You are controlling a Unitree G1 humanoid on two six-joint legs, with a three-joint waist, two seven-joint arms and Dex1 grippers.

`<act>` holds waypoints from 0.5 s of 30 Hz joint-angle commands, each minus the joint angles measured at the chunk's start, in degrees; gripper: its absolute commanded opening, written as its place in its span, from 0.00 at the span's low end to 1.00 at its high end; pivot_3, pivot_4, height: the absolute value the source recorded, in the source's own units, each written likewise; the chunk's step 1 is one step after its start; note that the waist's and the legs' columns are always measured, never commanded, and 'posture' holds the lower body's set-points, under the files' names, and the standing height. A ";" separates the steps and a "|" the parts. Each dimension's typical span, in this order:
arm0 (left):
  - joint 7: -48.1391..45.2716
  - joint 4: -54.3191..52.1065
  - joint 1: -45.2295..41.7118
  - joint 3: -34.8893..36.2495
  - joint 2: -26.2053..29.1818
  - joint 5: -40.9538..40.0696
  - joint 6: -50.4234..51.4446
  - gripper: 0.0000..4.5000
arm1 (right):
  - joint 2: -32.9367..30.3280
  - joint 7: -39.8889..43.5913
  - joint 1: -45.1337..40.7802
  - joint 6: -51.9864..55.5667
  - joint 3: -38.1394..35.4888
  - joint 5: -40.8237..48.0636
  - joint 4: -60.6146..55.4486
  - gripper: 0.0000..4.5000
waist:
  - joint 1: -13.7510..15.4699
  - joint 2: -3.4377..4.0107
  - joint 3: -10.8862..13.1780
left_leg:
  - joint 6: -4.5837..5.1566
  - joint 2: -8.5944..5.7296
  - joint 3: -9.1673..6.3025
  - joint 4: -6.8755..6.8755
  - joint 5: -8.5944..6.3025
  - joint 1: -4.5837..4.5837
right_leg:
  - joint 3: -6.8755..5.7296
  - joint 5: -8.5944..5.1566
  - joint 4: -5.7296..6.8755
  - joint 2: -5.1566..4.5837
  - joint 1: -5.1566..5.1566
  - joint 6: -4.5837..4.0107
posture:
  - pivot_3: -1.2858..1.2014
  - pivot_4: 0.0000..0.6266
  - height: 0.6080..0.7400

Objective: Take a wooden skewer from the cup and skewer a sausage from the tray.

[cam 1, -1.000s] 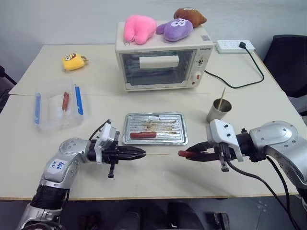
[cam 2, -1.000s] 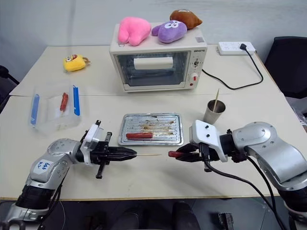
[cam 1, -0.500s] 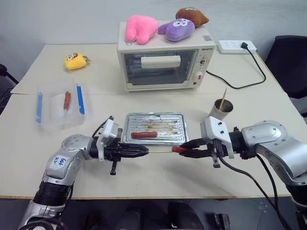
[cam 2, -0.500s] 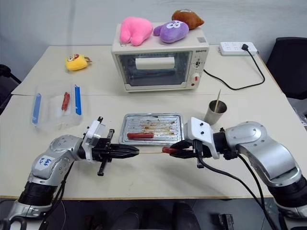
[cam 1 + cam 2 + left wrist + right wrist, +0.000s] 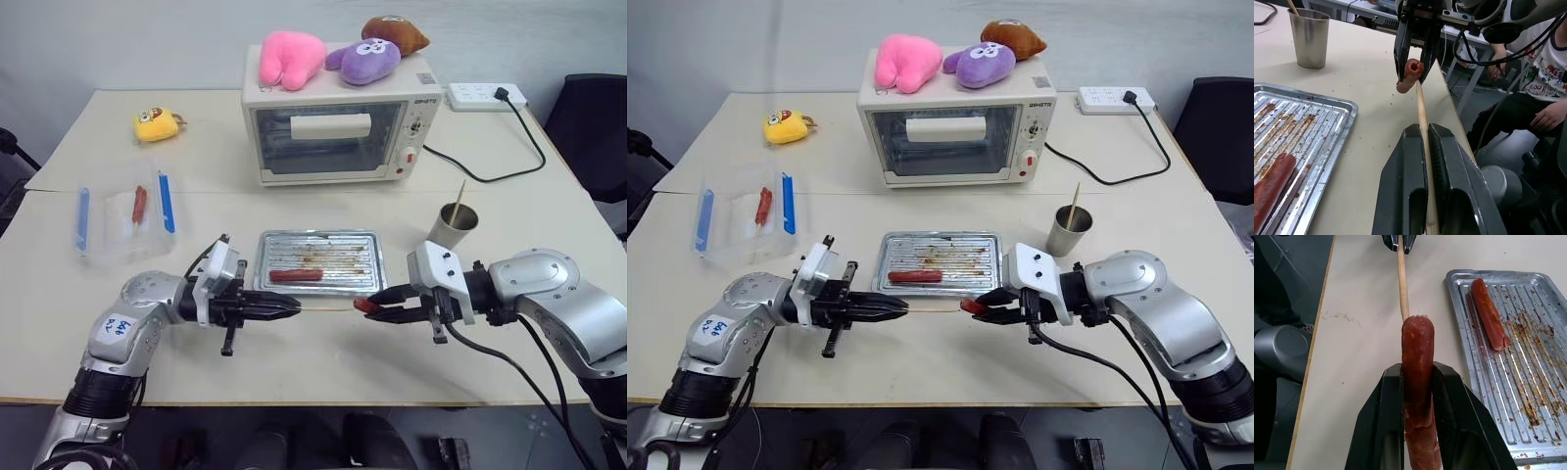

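The room is evenly bright under soft light from above, and shadows on the tabletop (image 5: 323,392) are faint and short. The oven (image 5: 333,132) door carries a pale reflection, and the tray (image 5: 1528,396) gives a dull sheen. Up close, the nearest black fingers (image 5: 1413,196) look slightly soft; the background beyond the table edge blurs.
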 commanded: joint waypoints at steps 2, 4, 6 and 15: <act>-0.71 -1.37 -0.71 1.58 0.65 -2.63 1.61 0.00 | -0.97 0.73 0.00 -0.22 0.09 -0.29 -0.57 0.18 | 0.02 0.00 0.00 | 0.00 0.00 0.00 0.00 0.00 0.00 | 0.00 0.00 0.00 0.00 0.00 0.00 | 0.52 0.24 1.00; -0.54 -1.57 -1.49 1.55 0.64 -2.86 2.25 0.00 | -1.03 0.95 -0.12 -0.08 0.28 -0.54 -0.60 0.18 | 0.02 0.00 0.00 | 0.00 0.00 0.00 0.00 0.00 0.00 | 0.00 0.00 0.00 0.00 0.00 0.00 | 0.52 0.24 1.00; -0.62 -1.50 -2.14 1.33 0.66 -2.82 2.42 0.00 | -0.96 1.09 -0.32 0.06 0.49 -0.76 -0.58 0.18 | 0.02 0.00 0.00 | 0.00 0.00 0.00 0.01 0.00 0.00 | 0.00 0.00 0.02 0.00 0.00 0.00 | 0.52 0.24 1.00; -0.72 -0.73 -3.11 -0.34 -0.18 -1.46 1.69 0.00 | -0.63 0.67 -1.03 0.55 0.93 -1.06 -0.89 0.18 | 0.00 0.00 0.00 | 0.00 0.00 0.00 0.02 0.00 0.00 | 0.00 0.00 0.04 0.00 0.00 0.00 | 0.52 0.24 1.00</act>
